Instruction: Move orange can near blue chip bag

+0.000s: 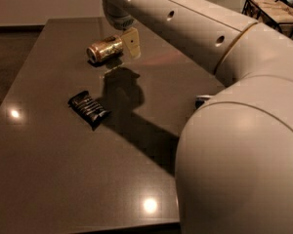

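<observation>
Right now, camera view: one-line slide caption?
Robot hand beside a golden-orange metallic drink can lying sideways on a dark table; small black ribbed packet nearer the camera.

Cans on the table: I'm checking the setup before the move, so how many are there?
1. The orange can lies on its side at the table's far end, just beside the claw. The arm covers the table's right part, so more could be hidden.

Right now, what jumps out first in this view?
The robot's big pale arm fills the right side and reaches across the dark table. Its gripper hangs at the far end, close beside the orange can, which lies on its side. A small black snack packet lies alone left of the middle.
</observation>
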{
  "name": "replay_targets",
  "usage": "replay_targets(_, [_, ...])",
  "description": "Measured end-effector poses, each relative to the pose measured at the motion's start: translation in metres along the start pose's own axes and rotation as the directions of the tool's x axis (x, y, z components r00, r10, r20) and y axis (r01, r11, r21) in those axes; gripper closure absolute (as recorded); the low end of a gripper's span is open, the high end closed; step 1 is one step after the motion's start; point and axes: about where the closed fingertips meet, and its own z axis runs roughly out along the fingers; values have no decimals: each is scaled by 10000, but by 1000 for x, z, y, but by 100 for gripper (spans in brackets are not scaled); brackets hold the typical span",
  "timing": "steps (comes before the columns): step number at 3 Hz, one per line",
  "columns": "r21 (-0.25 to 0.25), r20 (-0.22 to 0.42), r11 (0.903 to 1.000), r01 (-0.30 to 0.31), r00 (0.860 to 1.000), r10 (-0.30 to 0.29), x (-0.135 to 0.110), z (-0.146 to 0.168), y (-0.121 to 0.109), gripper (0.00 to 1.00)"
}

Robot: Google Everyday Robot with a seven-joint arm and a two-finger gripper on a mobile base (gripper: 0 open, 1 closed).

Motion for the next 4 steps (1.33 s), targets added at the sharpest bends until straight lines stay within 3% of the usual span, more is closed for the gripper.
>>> replay_targets(1, [-268, -343, 9908, 1327, 9905, -1335, -3, 4, -4, 0])
replay_targets(2, [-915, -231, 9602, 2637, 9635, -2668, -1, 6, 0, 0])
replay_targets(3, [-916, -231, 9602, 2638, 9635, -2668, -1, 6, 0, 0])
replay_targets(4, [-1043, 28, 9473, 3029, 9526, -3043, -8, 17, -3, 0])
